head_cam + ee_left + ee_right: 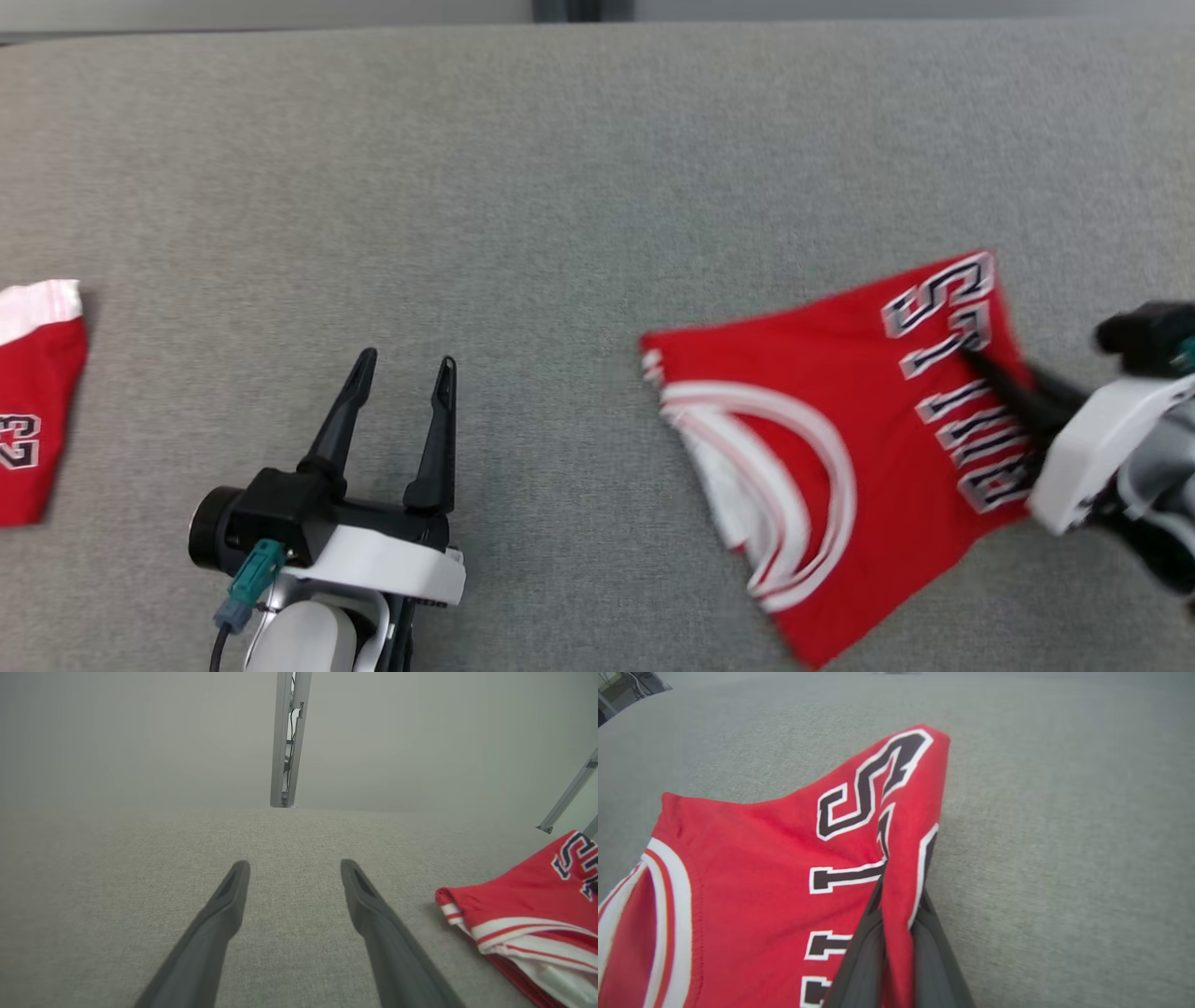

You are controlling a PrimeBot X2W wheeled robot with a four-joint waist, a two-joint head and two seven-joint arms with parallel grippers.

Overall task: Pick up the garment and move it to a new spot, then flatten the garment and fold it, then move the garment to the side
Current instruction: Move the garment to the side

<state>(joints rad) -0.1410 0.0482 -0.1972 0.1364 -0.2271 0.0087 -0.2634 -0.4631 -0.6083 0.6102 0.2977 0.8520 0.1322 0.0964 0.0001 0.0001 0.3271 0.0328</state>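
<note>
The garment (822, 439) is a red jersey with white trim and black lettering, lying folded on the grey surface at the right of the head view. My right gripper (971, 359) reaches in from the right edge and is shut on the jersey's lettered edge. In the right wrist view a raised fold of the garment (761, 858) is pinched between my right gripper (901, 891) and lifted slightly off the cloth. My left gripper (406, 364) stands open at the lower left, well apart from the jersey. The left wrist view has the left gripper (294, 870) holding nothing, with the garment (528, 905) off to its right.
A second red garment with a white hem (33, 401) lies at the far left edge. The grey fabric surface (560, 187) stretches wide between and beyond the two. A metal post (286, 742) stands behind the surface's far edge.
</note>
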